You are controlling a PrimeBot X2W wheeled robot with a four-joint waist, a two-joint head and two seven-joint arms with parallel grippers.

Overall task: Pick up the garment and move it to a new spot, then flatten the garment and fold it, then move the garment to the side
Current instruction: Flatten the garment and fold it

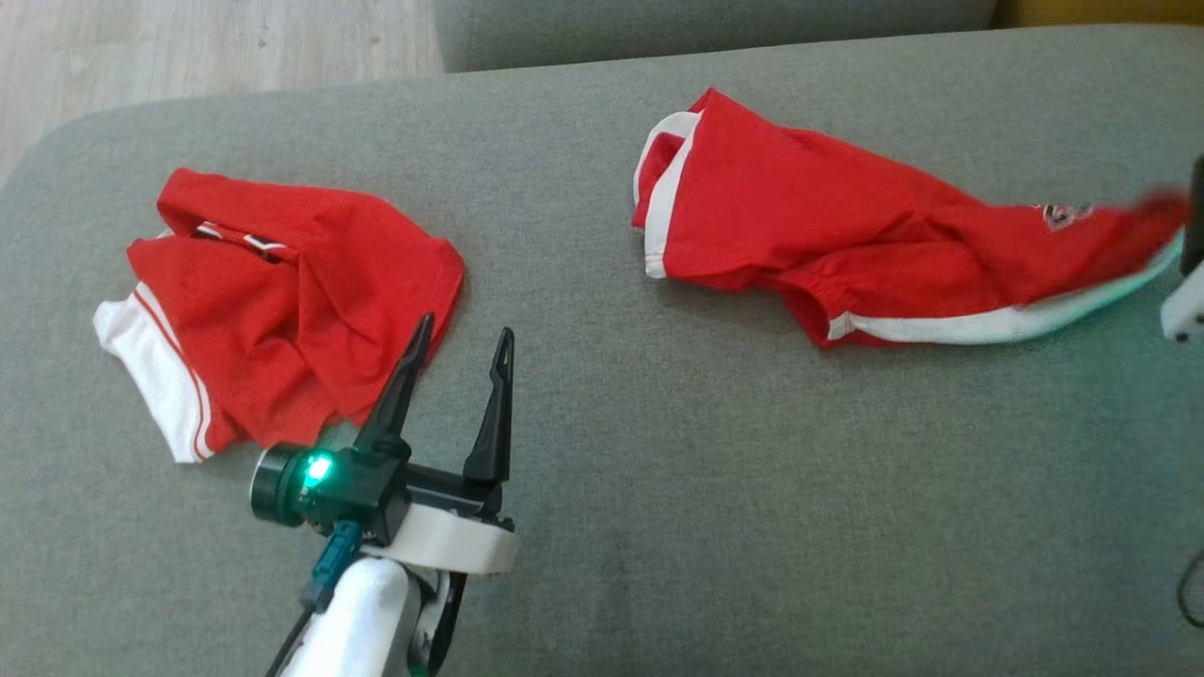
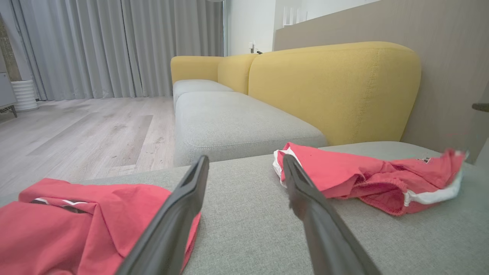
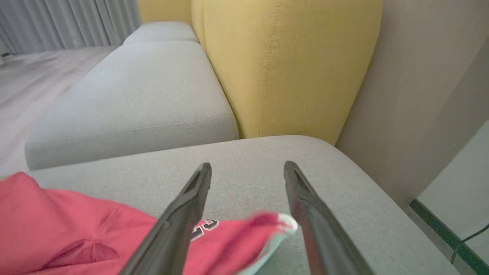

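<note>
A crumpled red shirt (image 1: 310, 282) with a white-trimmed sleeve lies at the left of the grey cushion (image 1: 602, 451), and beyond the cushion's far left edge is pale wooden floor (image 2: 88, 130). Just right of the shirt hovers the left hand (image 1: 466, 329), its two dark fingers spread wide apart with nothing between them; the left finger overlaps the shirt's edge in the head view.

Well apart from the shirt, on the right half of the cushion, lie the red shorts (image 1: 828, 226) (white stripe along the side, a small badge near one leg end), stretched out toward the right edge. Their rightmost tip is blurred. The right hand (image 3: 248, 168) is at that tip with its fingers standing apart; the blurred cloth sits between them, gripped by neither. A yellow backrest (image 3: 282, 65) rises behind the cushion.
</note>
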